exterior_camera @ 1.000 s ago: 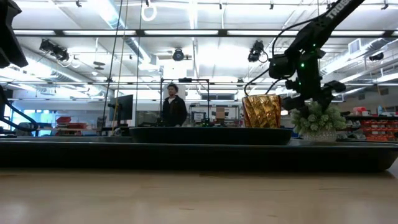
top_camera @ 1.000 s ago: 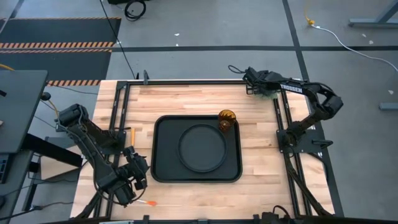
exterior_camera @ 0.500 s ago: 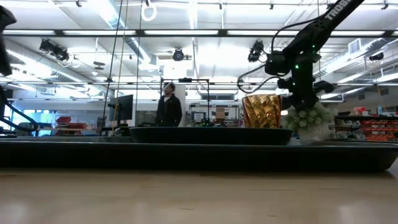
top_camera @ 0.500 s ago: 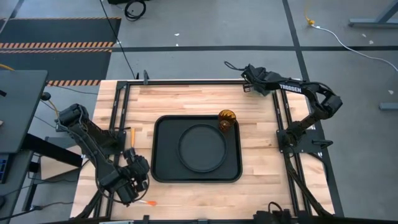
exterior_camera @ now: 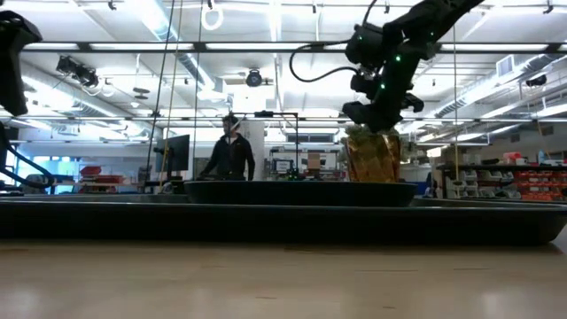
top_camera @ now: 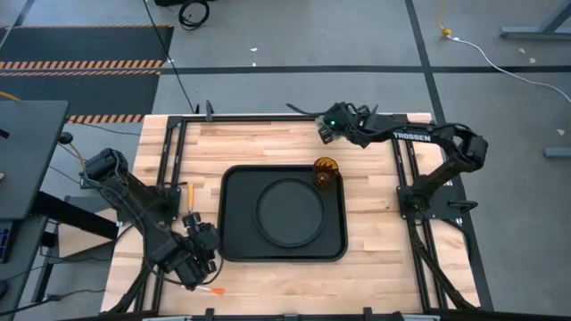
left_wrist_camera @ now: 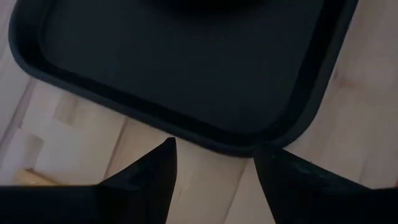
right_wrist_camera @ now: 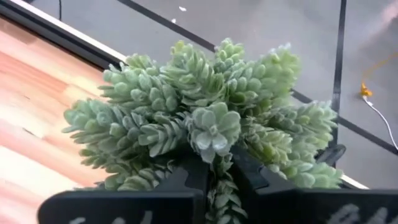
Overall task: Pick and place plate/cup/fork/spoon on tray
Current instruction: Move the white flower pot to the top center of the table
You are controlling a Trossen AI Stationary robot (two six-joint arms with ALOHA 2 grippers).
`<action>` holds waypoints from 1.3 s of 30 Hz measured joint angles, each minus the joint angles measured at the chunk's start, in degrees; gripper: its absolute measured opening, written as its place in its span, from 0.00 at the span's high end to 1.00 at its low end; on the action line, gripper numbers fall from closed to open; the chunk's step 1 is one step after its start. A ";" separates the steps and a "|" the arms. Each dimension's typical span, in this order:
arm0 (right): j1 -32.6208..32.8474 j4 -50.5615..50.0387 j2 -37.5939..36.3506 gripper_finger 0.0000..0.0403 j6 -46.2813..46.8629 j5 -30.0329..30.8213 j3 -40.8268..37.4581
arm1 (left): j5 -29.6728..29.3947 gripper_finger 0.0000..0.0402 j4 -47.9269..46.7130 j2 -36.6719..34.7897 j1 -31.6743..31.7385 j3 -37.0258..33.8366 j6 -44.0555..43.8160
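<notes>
Right gripper (top_camera: 326, 130) now clenched on plant ball (right_wrist_camera: 199, 130), lifted off far right corner of tabletop, carried left along far edge; fork (top_camera: 211, 290) unplaced.

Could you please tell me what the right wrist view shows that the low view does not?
Only the right wrist view shows the fuzzy green plant clamped between the right gripper's fingers, with the wooden table beneath. Only the low view shows the amber cup, the tray, the plate and a person in the room behind. Both show the right gripper, raised above the table.
</notes>
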 joint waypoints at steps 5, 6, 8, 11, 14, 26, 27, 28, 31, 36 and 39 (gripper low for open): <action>0.80 -2.95 -0.02 0.91 3.25 -1.18 0.21 | -0.01 0.46 2.98 0.00 1.02 0.00 1.71; 0.80 -3.91 -0.02 0.91 3.81 -1.41 0.21 | 0.16 0.46 3.19 0.00 1.00 0.00 1.71; 0.80 -5.51 -0.02 0.91 4.88 -1.66 0.21 | 1.04 0.46 3.64 0.00 0.96 0.00 1.69; 0.79 -6.57 -0.02 0.91 6.03 -1.99 0.21 | 3.03 0.46 3.95 0.00 0.96 0.01 1.23; 1.10 -6.22 -0.02 0.91 6.81 -2.42 0.21 | 4.78 0.46 4.60 0.00 0.96 0.02 0.48; 5.70 -7.83 -0.02 0.91 12.87 -1.43 0.11 | 4.99 0.46 8.26 0.00 0.96 0.02 0.22; 6.08 -7.74 -0.06 0.91 13.46 -1.59 -0.21 | 4.81 0.46 8.26 0.00 0.96 0.02 0.87; 6.38 -7.72 -0.07 0.91 13.95 -1.86 -0.66 | 4.58 0.46 8.33 0.00 0.96 0.02 1.31; 6.99 -8.05 -0.07 0.91 14.58 -2.57 -1.85 | 3.95 0.46 8.31 0.00 1.08 0.02 1.68; 7.25 -7.66 -0.08 0.88 15.97 -2.55 -3.91 | 3.78 0.46 8.29 0.00 1.86 0.02 2.65; 6.92 -7.42 -0.08 0.84 17.06 -2.40 -4.97 | 3.79 0.46 8.31 0.00 2.59 0.02 3.17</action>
